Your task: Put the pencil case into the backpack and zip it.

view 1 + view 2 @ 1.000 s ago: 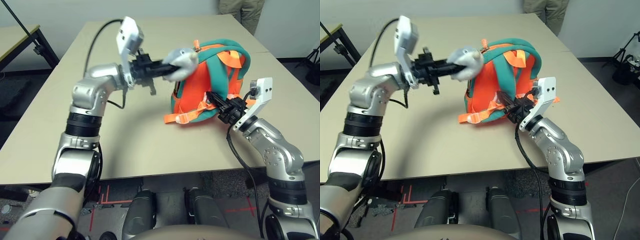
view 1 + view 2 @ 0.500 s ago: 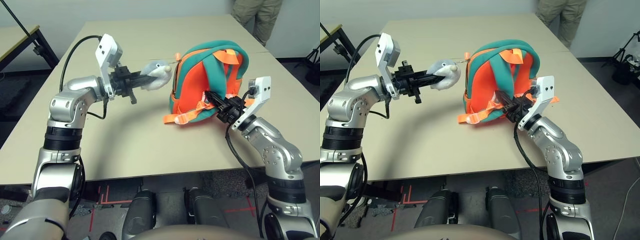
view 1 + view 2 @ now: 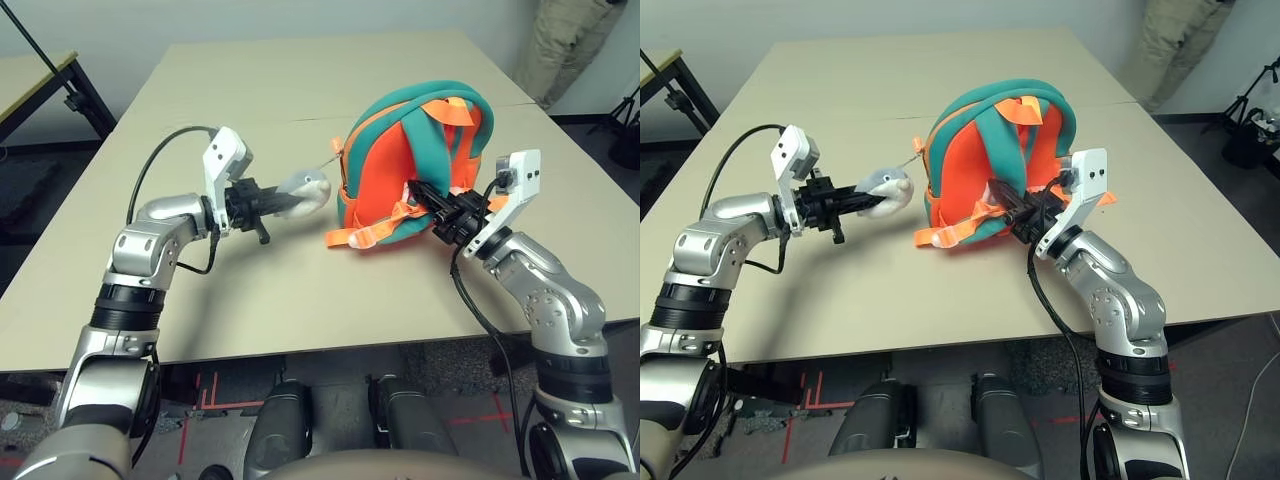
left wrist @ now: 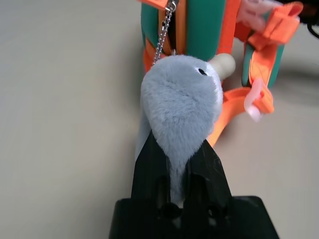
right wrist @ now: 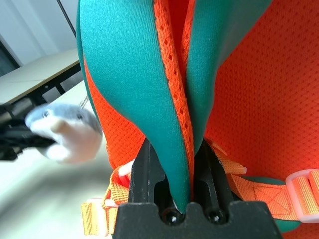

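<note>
Your backpack (image 3: 415, 160) stands upright on the beige table (image 3: 250, 290), a little right of centre, strap side facing you. Your left gripper (image 3: 283, 204) is pinched on the grey-white plush charm (image 4: 182, 107), out at nine o'clock from the bag; a thin chain (image 4: 163, 34) runs from the charm to the orange zip trim. Your right gripper (image 5: 174, 169) is clamped on a teal shoulder strap (image 5: 144, 74) at the bag's four o'clock side. A person's legs (image 3: 560, 45) stand past the table at one o'clock.
</note>
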